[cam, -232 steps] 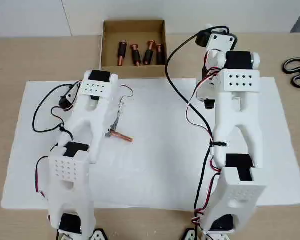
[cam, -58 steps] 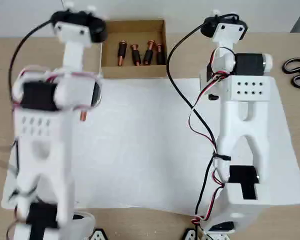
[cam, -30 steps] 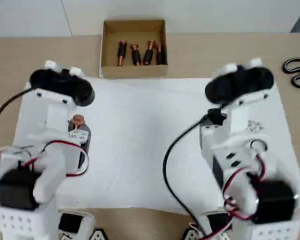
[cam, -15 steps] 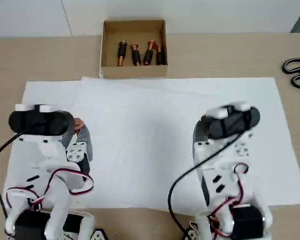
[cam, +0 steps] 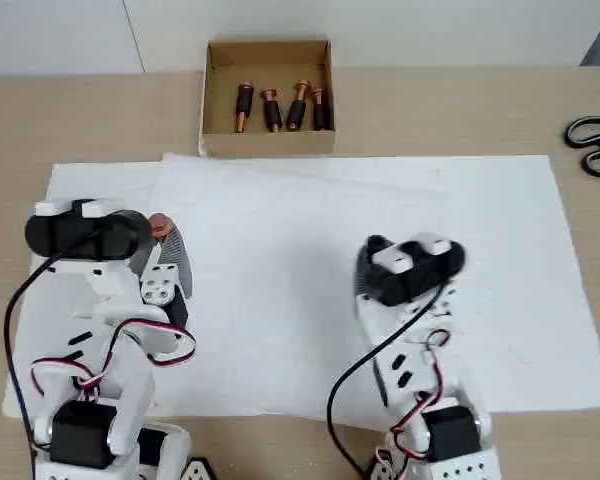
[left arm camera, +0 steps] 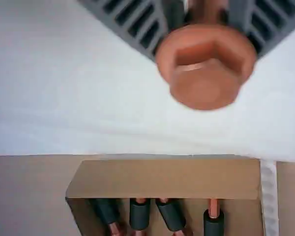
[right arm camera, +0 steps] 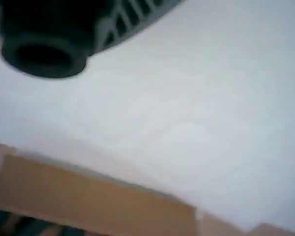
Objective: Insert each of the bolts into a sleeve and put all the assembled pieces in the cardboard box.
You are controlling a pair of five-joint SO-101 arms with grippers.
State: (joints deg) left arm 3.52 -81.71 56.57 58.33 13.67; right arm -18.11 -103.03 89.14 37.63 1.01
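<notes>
My left gripper hangs over the left part of the white sheet, shut on a copper bolt. The bolt's hexagonal head points at the camera between the grey fingers. My right gripper is over the sheet right of centre, shut on a black sleeve whose open end faces the wrist camera. The cardboard box stands beyond the sheet's far edge. Several bolt-in-sleeve pieces lie inside it, and they show in the left wrist view as assembled pieces too.
A white sheet covers the wooden table. Scissors lie at the far right edge. Both arm bases sit at the near edge, with cables looping beside them.
Both arms have drawn back from the box toward the near edge. The left took the bolt off the sheet earlier and still holds it; the right gripper has shifted left and nearer.
</notes>
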